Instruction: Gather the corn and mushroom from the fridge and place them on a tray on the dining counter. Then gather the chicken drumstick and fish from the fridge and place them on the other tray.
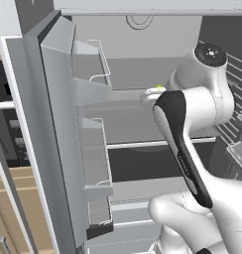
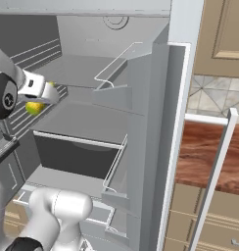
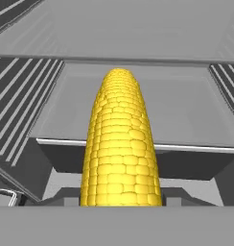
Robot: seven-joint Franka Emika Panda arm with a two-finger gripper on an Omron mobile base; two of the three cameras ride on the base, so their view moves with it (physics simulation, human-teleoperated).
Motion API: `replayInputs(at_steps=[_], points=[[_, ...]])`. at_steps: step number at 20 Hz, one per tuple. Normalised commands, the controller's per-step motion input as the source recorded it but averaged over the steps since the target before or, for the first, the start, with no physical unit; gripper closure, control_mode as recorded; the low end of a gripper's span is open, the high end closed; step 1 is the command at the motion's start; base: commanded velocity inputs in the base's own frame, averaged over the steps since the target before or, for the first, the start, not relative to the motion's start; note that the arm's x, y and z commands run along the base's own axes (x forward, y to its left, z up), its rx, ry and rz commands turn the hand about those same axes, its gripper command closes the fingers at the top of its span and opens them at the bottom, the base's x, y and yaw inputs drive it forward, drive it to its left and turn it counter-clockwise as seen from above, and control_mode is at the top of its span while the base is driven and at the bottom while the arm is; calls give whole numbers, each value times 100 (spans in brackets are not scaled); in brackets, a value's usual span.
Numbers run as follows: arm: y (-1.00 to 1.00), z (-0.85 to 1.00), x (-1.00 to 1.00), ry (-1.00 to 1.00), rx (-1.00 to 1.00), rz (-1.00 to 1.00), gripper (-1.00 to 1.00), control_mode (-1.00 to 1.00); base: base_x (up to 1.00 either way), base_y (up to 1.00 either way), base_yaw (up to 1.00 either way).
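Observation:
A yellow corn cob (image 3: pixel 121 149) runs straight out from my hand in the hand view, hanging over the inside of the open fridge. From the right base view the corn (image 2: pixel 35 106) sits just under my white hand, clear of the grey shelf (image 2: pixel 82 120). My gripper (image 2: pixel 41 97) is shut on the corn, and the cob hides the fingertips. In the left base view a sliver of the corn (image 1: pixel 155 89) peeks out past my arm's upper joint.
The fridge stands open with its doors swung out: one door with wire-railed bins (image 1: pixel 93 154) on the left, the other (image 2: pixel 141 132) on the right. A dark drawer (image 2: pixel 75 157) lies below the shelf. Slatted walls (image 3: pixel 23 96) flank the interior.

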Motion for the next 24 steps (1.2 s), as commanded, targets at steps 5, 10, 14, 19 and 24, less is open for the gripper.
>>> replayInputs(at_steps=[5,10,14,19,24], points=[[-30,6,-98,0,0,3,100,-100,0,0,0],[-49,6,-72,0,0,1,100,-100,0,0,0],[-25,0,-27,1,0,0,100,-100,0,0,0],[-3,0,-12,1,0,-1,100,-100,0,0,0],[-2,0,-30,0,0,-8,100,-100,0,0,0]])
